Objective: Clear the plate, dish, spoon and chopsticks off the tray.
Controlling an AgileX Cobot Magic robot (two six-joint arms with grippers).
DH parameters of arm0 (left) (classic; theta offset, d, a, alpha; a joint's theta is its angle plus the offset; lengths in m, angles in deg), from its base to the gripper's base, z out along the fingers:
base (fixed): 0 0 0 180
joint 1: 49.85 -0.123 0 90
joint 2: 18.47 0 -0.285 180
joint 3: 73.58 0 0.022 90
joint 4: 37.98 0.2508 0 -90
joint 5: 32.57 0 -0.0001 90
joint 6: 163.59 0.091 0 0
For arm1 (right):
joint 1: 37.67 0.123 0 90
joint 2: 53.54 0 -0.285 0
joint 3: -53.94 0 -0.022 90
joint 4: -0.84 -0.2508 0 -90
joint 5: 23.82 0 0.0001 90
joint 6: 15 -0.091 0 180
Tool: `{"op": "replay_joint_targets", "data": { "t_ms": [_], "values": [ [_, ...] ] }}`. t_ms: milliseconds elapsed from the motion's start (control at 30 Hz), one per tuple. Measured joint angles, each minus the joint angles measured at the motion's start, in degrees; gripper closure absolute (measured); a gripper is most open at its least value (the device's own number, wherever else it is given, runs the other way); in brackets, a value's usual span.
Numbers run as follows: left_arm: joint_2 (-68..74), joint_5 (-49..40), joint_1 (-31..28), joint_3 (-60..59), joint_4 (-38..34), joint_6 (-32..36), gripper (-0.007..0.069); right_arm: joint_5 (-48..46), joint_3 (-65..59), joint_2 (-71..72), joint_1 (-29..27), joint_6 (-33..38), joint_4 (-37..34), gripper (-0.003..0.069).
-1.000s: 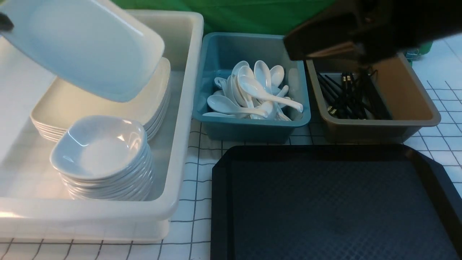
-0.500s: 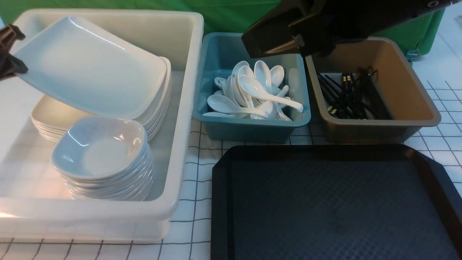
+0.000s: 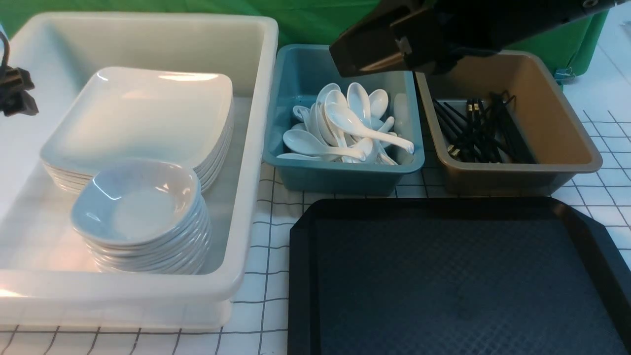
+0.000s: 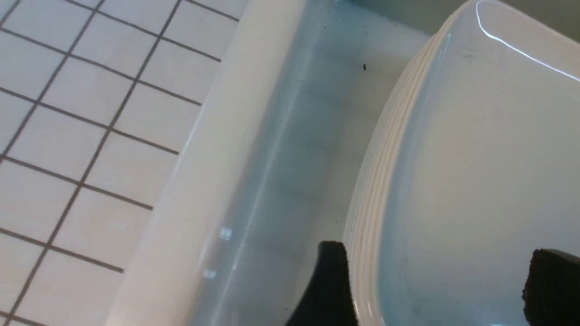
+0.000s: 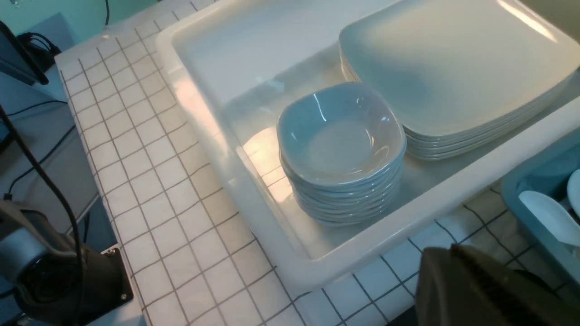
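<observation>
Front view: tray (image 3: 443,286) bare, nothing on its floor.
Plate: plate (image 3: 143,113) lies flat on top of the plate stack at far end of white bin (image 3: 256,148); long axis looks to run side to side across the bin.
Other items: small dishes (image 3: 140,212) stacked nearer in same bin; spoons (image 3: 345,128) heaped in blue bin (image 3: 345,175); chopsticks (image 3: 478,130) in brown bin (image 3: 522,172).
L gripper: L gripper (image 4: 439,290) has jaws wide, holding nothing. Plate's L rim sits btwn the fingertips (image 4: 331,290), one outside the stack edge, one over the plate floor. Touching or just clear: can't tell.
R gripper: R gripper (image 3: 365,56) is high over blue bin's far wall, well apart from plate. Jaws: shut; nothing seen in them.
Nearer arm: L, by far.
Progress: looks done, everything off the tray.
Next move (guess): L backs out toward its own side, away from the rim, w/o catching under the edge, else top plate could shift.
</observation>
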Motion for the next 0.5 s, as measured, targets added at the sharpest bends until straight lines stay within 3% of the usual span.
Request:
{"op": "replay_joint_targets", "data": {
  "t_ms": [67, 167, 233, 300, 367, 500],
  "values": [
    [-0.49, -0.57, 0.05, 0.00, 0.34, -0.12, 0.0104, 0.63, 0.00, 0.00, 0.05, -0.55, 0.00, 0.0651],
    [-1.91, -1.91, 1.00, 0.00, -0.63, 0.08, 0.0190, 2.79, 0.00, 0.00, 0.05, -0.75, 0.00, 0.0651],
    [-3.92, -4.72, 2.39, 0.00, -4.38, 1.85, 0.0297, 3.87, 0.00, 0.00, 0.05, -0.75, 0.66, 0.0651],
    [-7.11, -9.33, 5.68, 0.00, -10.14, 9.03, 0.0482, 4.84, 0.00, 0.00, -0.18, -1.44, 3.71, 0.0651],
    [-10.00, -12.29, 8.34, 0.00, -14.05, 13.58, 0.0566, 5.54, 0.00, 0.05, -0.84, -3.94, 6.95, 0.0651],
    [-16.85, -18.42, 16.74, 0.00, -18.23, 18.59, 0.0622, 6.35, 0.00, 1.02, -3.80, -9.53, 14.38, 0.0652]
  ]
}}
